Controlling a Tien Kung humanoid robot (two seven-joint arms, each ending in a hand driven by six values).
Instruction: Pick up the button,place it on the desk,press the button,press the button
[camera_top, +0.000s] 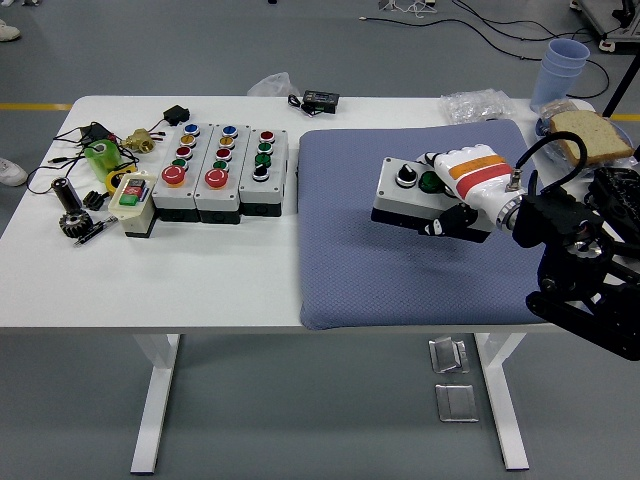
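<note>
Grey floor | blue mat (370, 250) | right robot hand (468, 190) grips button box (405, 192), seemingly lifted

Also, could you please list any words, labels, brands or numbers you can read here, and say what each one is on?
None can be read.
Small black device at the white table's far edge: any marking is too blurred.
Grey push-button boxes: no legible labels.
Grey button box in the right hand: no print visible.
</note>
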